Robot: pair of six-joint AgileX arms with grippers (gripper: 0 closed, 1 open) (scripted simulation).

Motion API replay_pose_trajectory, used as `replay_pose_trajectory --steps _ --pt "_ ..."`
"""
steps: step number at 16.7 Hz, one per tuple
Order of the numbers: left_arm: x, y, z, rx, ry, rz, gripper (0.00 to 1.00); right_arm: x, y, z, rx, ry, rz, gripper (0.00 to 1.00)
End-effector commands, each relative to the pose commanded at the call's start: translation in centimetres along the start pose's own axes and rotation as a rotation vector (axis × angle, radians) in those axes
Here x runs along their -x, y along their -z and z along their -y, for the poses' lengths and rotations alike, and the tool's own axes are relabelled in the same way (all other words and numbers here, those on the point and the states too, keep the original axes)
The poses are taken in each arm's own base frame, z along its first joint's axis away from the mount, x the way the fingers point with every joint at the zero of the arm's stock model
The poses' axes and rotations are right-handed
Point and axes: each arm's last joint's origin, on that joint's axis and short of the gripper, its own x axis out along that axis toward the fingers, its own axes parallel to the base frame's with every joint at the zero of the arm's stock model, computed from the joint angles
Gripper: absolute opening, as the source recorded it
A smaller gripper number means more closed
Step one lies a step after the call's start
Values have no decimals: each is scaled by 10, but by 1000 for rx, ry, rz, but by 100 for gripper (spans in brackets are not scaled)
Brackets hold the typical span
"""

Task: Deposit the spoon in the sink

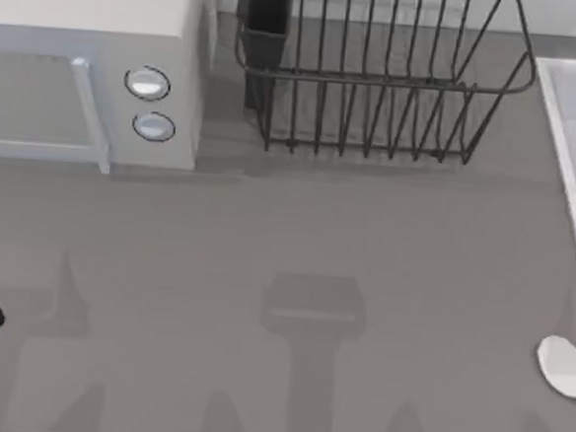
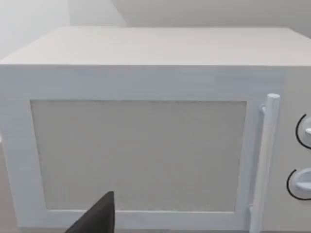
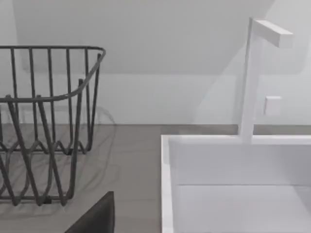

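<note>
Small glossy white spoon [image 1: 564, 366] lies on the grey tabletop [image 1: 296, 236] at its right edge, just short of the pale rectangular sink w/ raised rim [image 1: 568, 147]. You have neither gripper on it. Jaw state: can't tell, either arm. Risk, my judgement: low glossy handle slips a shallow pinch; a skewed approach knocks the spoon off the table edge.

Sink [image 3: 167, 194] beside wire rack [image 3: 48, 121]; white faucet [image 3: 250, 77] behind sink.
</note>
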Motion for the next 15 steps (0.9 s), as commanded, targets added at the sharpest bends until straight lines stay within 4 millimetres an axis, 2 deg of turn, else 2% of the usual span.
replay_pose_trajectory --steps 4,7,10,15 --pt "0 0 0 0 0 0 100 0 -5 -1 12 -4 -35 100" --pt "0 0 0 0 0 0 100 -3 -19 -3 51 -28 -182 100" --pt "0 0 0 0 0 0 100 -14 -29 -7 109 -76 -474 100" --pt "0 0 0 0 0 0 100 -44 -25 -17 220 -201 -1130 100"
